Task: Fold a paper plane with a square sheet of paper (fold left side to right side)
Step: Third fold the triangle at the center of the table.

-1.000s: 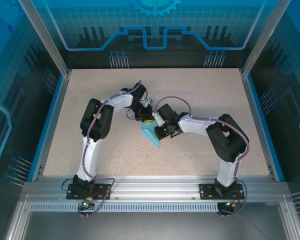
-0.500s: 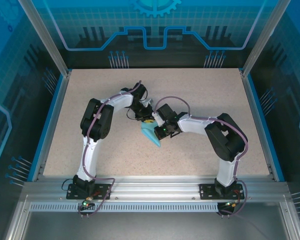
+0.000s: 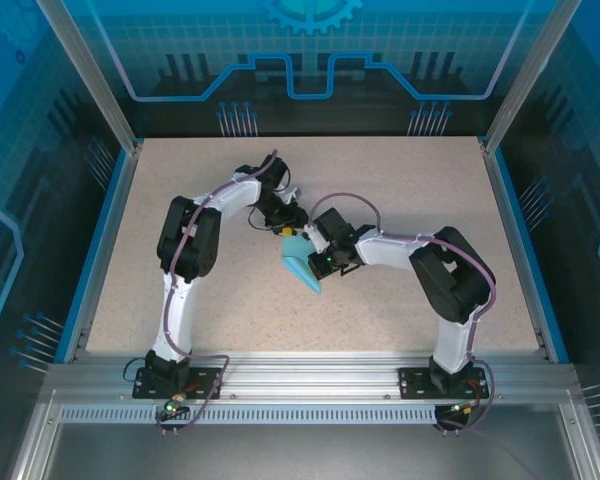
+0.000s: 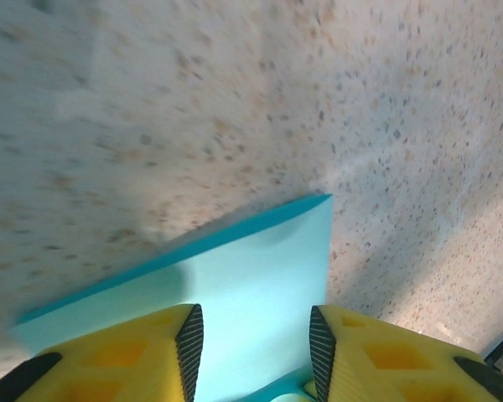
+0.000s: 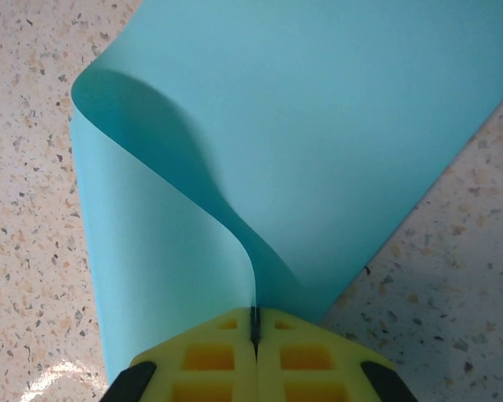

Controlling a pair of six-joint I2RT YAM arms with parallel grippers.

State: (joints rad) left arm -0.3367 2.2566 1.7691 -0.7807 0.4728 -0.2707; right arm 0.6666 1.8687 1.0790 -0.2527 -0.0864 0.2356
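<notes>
My left gripper [image 4: 256, 339] has just spread apart, releasing the thin light-blue paper sheet [image 4: 251, 276]. My right gripper [image 5: 254, 328] stays clamped on its curled-over edge, so the fold probably depends on that grip.

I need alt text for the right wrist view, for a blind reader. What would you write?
The yellow right gripper, shut, pinches an edge of the light-blue sheet of paper, which bends over itself in a soft, rounded loop above the speckled table.

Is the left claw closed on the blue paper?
No, the left claw stands open, the blue paper showing between its fingers.
</notes>
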